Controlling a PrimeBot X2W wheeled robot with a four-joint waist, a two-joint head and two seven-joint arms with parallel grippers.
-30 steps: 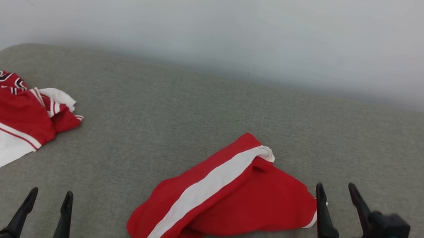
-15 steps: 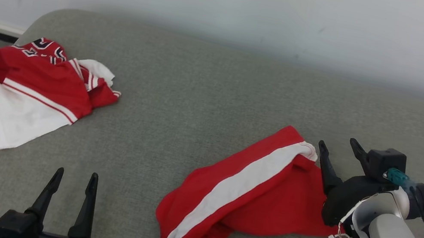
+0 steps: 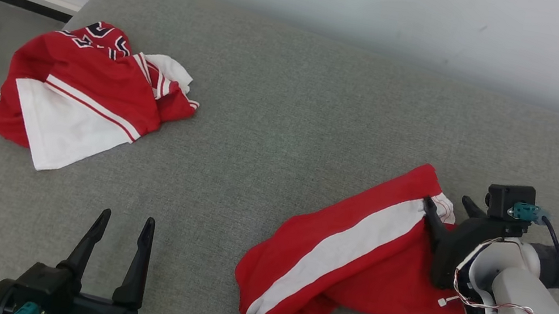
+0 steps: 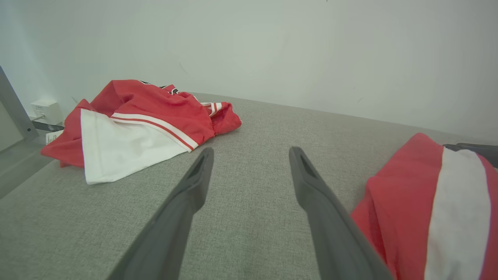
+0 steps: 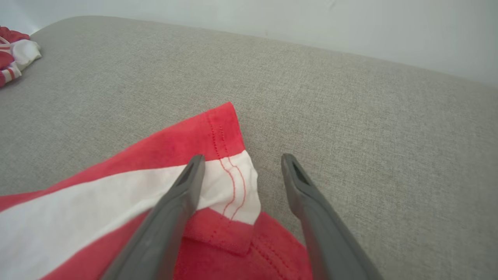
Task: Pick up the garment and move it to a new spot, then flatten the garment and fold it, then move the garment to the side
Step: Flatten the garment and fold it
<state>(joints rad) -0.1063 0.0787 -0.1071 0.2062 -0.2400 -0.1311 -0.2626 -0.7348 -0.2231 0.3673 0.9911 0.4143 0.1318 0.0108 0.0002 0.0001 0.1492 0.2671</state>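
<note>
Garment (image 3: 354, 256): red, broad white stripe, stitched hem, loosely bunched right of centre on grey cushion (image 3: 291, 124); right gripper (image 3: 446, 201) jaws apart astride its hem corner, left gripper (image 3: 127, 217) jaws apart above the cushion.

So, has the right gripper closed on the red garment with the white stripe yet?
No, the right gripper is open, with its jaws standing apart over the hemmed end of the garment.
</note>
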